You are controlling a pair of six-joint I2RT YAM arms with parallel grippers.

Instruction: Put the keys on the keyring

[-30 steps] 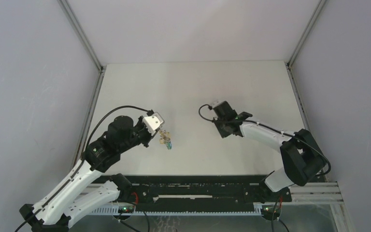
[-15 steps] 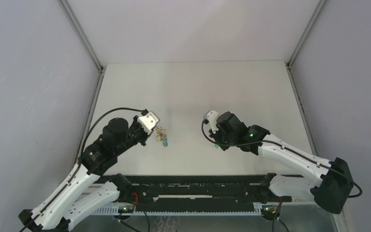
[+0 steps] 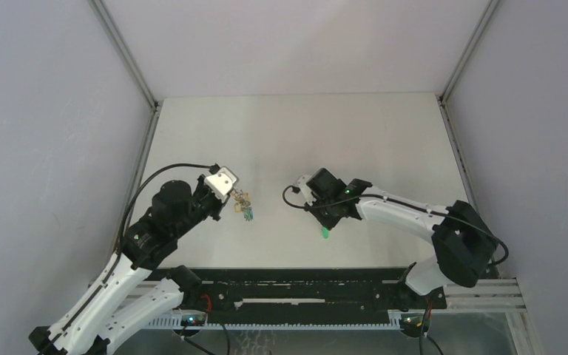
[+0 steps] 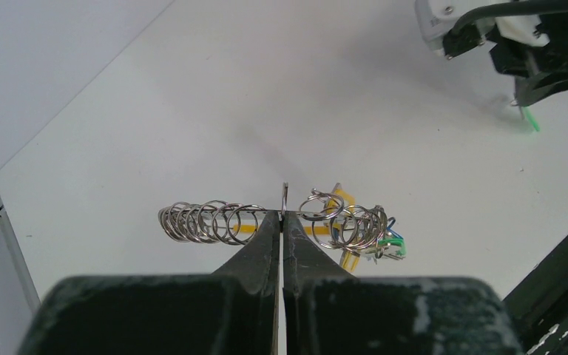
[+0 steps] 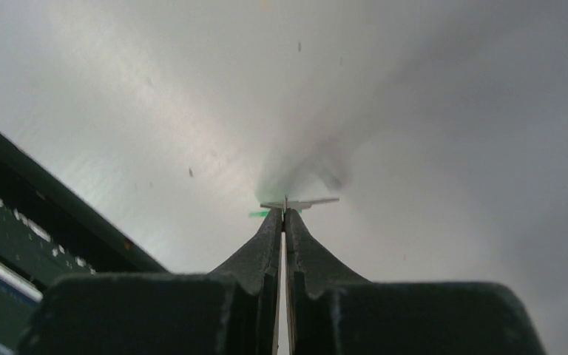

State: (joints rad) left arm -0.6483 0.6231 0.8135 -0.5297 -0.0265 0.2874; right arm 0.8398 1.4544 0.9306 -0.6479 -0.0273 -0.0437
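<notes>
Over the white table (image 3: 303, 133), my left gripper (image 4: 282, 215), at centre frame, is clamped fully closed on the wire of the keyring (image 4: 207, 220). Its silvery coils stretch to either side, with the yellow band and a few green and blue key heads (image 4: 390, 242) bunched at its right end. My right gripper (image 5: 285, 209), likewise pinched tight, holds a small green-headed key (image 5: 299, 202) by its metal blade, low over the table and well apart from the keyring.
</notes>
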